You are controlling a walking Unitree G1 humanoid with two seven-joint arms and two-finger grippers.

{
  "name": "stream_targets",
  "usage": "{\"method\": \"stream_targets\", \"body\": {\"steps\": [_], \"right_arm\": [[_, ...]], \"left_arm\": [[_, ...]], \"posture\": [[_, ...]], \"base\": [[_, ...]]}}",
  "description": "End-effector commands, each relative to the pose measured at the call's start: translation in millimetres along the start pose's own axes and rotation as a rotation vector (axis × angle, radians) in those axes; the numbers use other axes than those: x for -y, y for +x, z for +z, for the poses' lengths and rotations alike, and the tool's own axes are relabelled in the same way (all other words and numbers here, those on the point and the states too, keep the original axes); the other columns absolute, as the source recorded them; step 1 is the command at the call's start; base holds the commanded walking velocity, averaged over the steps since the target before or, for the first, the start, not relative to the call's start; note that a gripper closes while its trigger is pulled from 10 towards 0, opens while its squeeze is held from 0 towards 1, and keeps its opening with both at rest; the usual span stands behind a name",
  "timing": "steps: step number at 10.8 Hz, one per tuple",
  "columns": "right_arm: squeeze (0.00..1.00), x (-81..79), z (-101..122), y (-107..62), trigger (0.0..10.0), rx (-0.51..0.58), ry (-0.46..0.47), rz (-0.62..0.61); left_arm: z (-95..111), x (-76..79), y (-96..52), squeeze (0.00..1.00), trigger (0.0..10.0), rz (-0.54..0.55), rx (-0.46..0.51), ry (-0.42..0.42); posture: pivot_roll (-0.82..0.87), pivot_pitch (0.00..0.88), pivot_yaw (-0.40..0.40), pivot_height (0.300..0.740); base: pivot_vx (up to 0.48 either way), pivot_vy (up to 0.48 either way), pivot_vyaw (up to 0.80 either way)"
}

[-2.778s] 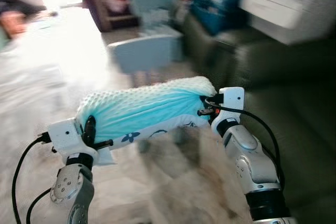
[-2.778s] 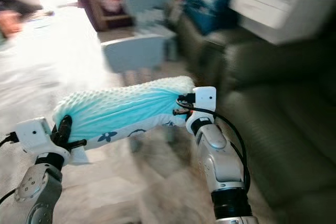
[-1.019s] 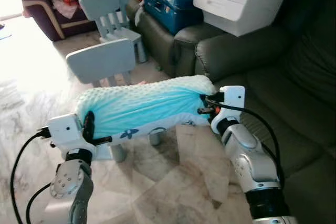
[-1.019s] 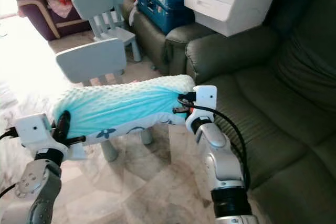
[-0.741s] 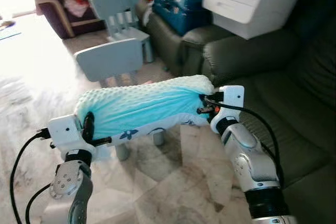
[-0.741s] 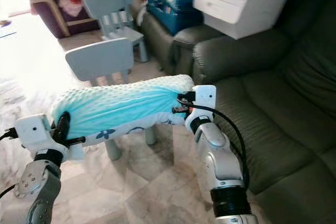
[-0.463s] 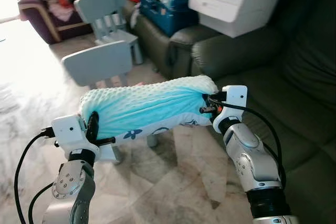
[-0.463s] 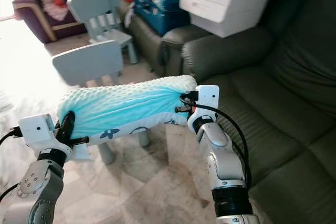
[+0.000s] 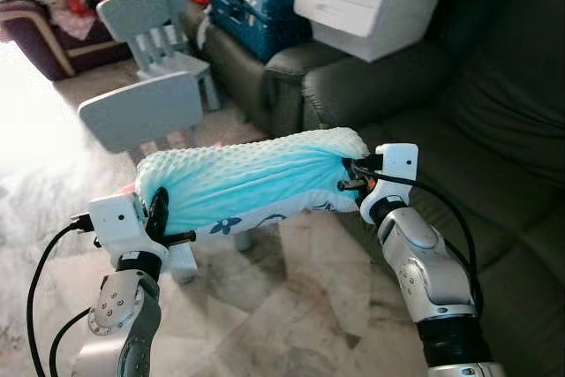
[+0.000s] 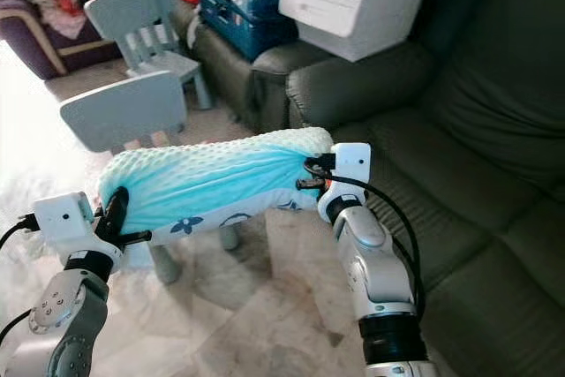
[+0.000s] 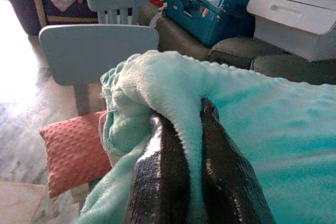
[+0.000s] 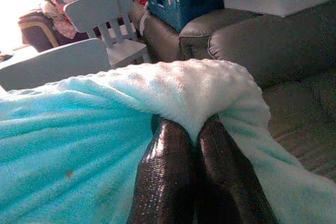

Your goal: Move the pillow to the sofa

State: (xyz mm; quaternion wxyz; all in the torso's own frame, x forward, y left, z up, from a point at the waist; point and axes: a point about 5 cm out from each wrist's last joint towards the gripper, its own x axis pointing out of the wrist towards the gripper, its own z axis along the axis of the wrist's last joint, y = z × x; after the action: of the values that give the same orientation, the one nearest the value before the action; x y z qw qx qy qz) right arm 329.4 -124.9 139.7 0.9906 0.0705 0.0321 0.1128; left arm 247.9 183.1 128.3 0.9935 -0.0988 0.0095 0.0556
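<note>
A long turquoise pillow point(image 9: 252, 181) with a bumpy top and a white flowered underside hangs in the air between my two arms. My left gripper point(image 9: 155, 211) is shut on its left end, and my right gripper point(image 9: 350, 176) is shut on its right end. Both wrist views show black fingers point(image 11: 157, 166) point(image 12: 165, 171) pinching folds of the fabric. The dark olive sofa point(image 9: 494, 174) stands just to the right, its seat cushion beside and below my right arm.
A white storage box sits on the sofa arm, with blue cases point(image 9: 252, 6) behind it. Two pale blue child chairs point(image 9: 141, 112) point(image 9: 150, 19) stand ahead on the marble floor. An orange cushion point(image 11: 73, 148) lies on the near chair. A purple couch point(image 9: 44, 24) with clothes is far left.
The camera has swung right and nearer, so the sofa and storage box take up more of the view. The pillow stays held the same way between both grippers.
</note>
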Motion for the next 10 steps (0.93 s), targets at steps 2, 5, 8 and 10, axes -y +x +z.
{"method": "stream_targets", "body": {"steps": [2, 5, 8, 10], "right_arm": [[0.00, 3.3, 6.6, -0.1, 10.0, 0.025, -0.003, -0.012], [0.00, 3.0, 7.0, 0.6, 10.0, 0.026, -0.003, -0.009], [0.00, 2.8, 6.7, 0.2, 10.0, 0.025, -0.005, -0.010], [0.00, 2.8, 6.2, -0.3, 10.0, 0.024, -0.004, -0.013]], "left_arm": [[4.6, -6.9, -1.6, 0.00, 10.0, 0.029, 0.021, 0.003], [4.6, -6.7, -0.5, 0.00, 10.0, 0.025, 0.019, 0.021], [5.1, -6.0, -1.0, 0.00, 10.0, 0.022, 0.025, -0.019], [4.9, -5.6, -1.2, 0.00, 10.0, 0.022, 0.024, -0.020]], "posture": [[-0.17, 0.082, 0.059, 0.740], [-0.17, 0.077, 0.057, 0.740], [-0.17, 0.083, 0.061, 0.740], [-0.17, 0.085, 0.060, 0.740]], "base": [[0.000, 0.000, -0.77], [0.000, -0.123, -0.77], [0.000, -0.117, -0.77], [0.000, 0.000, -0.77]]}}
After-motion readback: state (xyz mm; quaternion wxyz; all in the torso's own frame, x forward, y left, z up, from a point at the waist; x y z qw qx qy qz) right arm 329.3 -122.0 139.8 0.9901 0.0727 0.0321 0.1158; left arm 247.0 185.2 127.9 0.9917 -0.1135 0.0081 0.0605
